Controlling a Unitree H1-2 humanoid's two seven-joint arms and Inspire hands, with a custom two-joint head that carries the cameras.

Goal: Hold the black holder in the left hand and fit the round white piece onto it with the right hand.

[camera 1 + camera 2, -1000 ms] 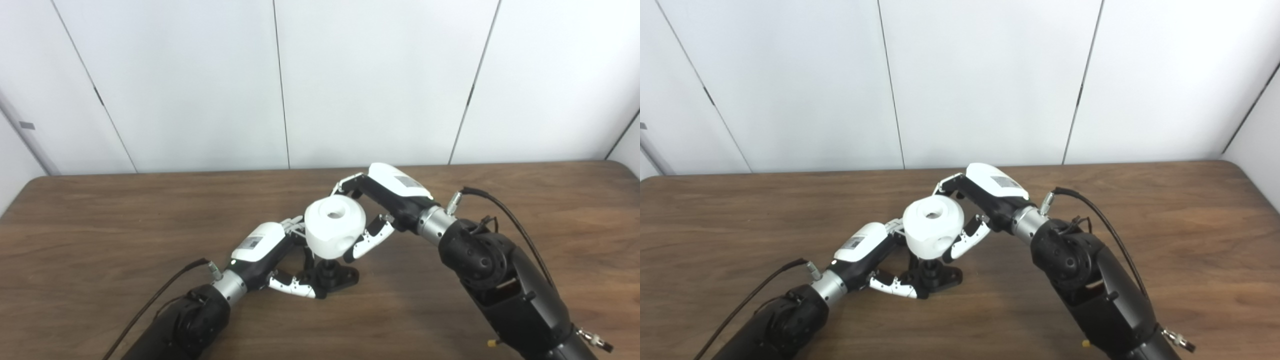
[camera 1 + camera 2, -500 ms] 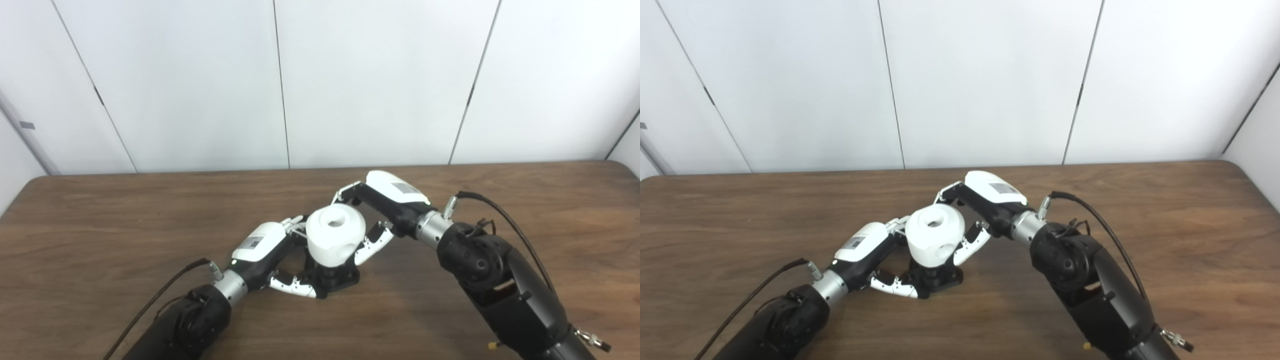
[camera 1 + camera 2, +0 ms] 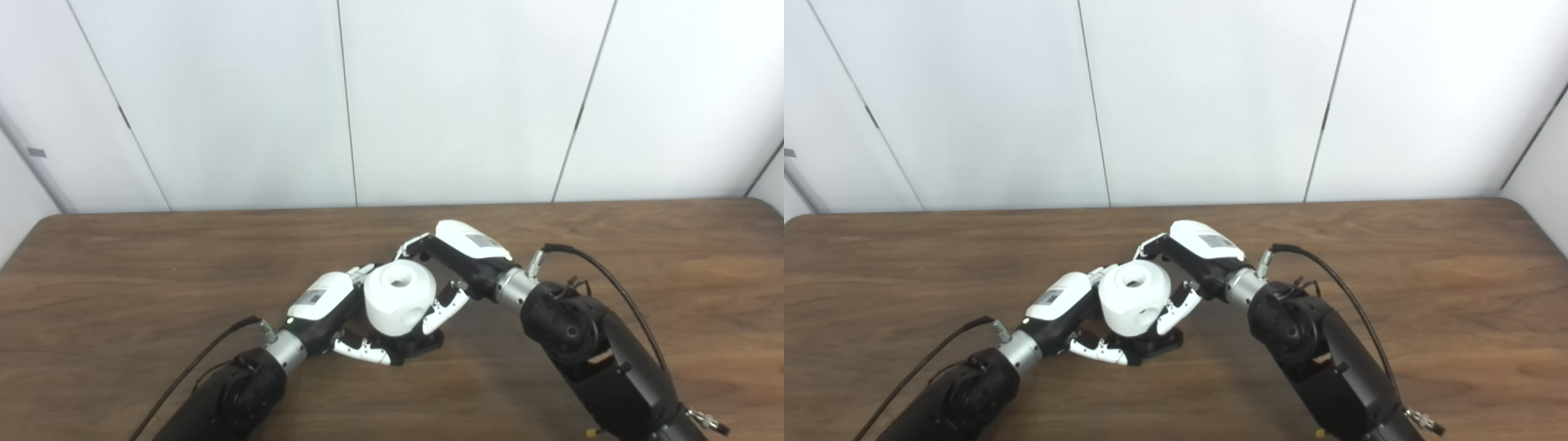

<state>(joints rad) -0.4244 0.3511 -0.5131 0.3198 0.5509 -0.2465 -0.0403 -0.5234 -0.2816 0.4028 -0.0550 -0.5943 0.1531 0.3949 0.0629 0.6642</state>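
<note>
Nearest: left hand, fingers wrapped around black holder, whose base rests on the wooden table; its thumb lies along the base's near edge. Next: round white piece, seated low over the holder, axis nearly upright, top hole facing up, side hole facing the camera. Holder's stem and most of the base hidden beneath the piece; depth of seating cannot be told. Farther: right hand, fingers clamped on the white piece from behind and right.
</note>
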